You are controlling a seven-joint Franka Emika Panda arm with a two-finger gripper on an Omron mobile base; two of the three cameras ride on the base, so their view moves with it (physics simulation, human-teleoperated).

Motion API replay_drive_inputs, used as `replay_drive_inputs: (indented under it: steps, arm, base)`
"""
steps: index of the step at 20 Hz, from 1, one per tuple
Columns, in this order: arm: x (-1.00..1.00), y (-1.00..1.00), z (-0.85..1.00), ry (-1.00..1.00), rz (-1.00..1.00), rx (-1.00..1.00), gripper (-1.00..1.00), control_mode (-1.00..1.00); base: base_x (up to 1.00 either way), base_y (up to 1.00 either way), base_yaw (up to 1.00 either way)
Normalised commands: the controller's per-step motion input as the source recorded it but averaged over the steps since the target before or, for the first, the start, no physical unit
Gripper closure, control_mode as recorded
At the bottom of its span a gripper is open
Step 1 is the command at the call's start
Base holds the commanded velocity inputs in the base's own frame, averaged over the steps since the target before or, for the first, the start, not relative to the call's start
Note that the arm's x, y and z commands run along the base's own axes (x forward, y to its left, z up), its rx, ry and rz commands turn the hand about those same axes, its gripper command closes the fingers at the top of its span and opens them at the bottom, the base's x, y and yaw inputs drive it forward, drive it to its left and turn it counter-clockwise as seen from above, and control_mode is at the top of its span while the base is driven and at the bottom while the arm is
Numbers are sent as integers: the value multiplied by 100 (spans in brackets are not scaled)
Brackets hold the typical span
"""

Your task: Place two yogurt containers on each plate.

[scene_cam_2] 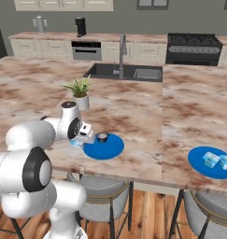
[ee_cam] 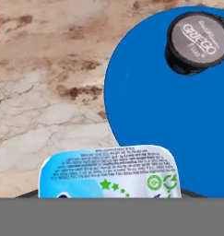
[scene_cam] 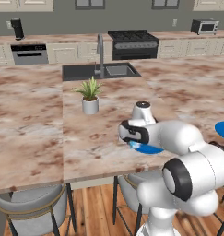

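Gripper [scene_cam_2: 79, 141]: fingers pinching yogurt container [ee_cam: 109, 173] | near plate [ee_cam: 178, 120] edge ahead of fingers, apparently for placing

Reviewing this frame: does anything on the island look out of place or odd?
Yes: a dark round cup with a grey "Griego" lid sits on the near blue plate, unlike the pale yogurt containers on the far plate. Nothing spilled or damaged.

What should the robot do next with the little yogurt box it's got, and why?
Probably carry the yogurt container a bit sideways over the near plate and set it down. The gripper seems to hold it beside the plate's edge, not over it. That plate has just a dark round cup, while the far plate already has two containers.
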Motion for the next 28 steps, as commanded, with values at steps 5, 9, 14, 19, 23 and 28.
replay_drive_inputs:
  steps: [5,9,14,19,23,28]
  arm:
    - [12,-58,0,1,-23,0,100,-100]
    - [1,-57,0,0,-19,0,100,-100]
    - [2,-48,-10,2,-15,1,100,-100]
    - [3,-24,-25,9,-6,5,100,-100]
    - [15,-7,-22,7,-1,6,100,-100]
    - [17,0,-8,1,0,4,100,-100]
  base:
    - [0,0,0]
    - [0,0,0]
    - [0,0,0]
    - [0,0,0]
    - [0,0,0]
    - [0,0,0]
